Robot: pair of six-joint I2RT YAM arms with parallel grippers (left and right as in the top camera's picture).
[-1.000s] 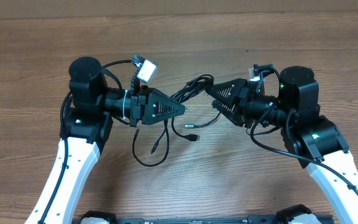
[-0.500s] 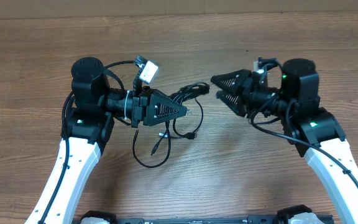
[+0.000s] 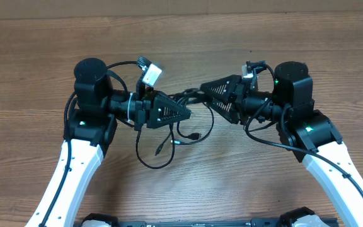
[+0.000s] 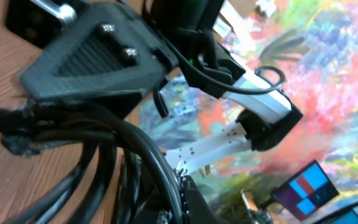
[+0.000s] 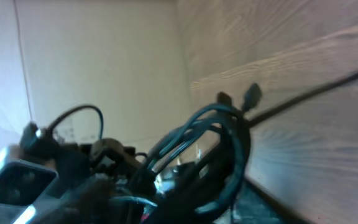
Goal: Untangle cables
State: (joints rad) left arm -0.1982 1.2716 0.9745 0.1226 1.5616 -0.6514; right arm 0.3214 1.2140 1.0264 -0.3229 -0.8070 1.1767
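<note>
1. We see our left gripper clamped on the cables in the middle, loose loops trailing near.
2. Our right gripper touches the bundle's right end; it is half open; we cannot tell if it is closing.

You have a brown wood-grain table underneath, a brightly painted backdrop, a small blue-and-red screen, and a plain beige wall.

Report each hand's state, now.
Left hand: closed, holding the cables.
Right hand: at the cables; half open; whether it is closing cannot be told.
</note>
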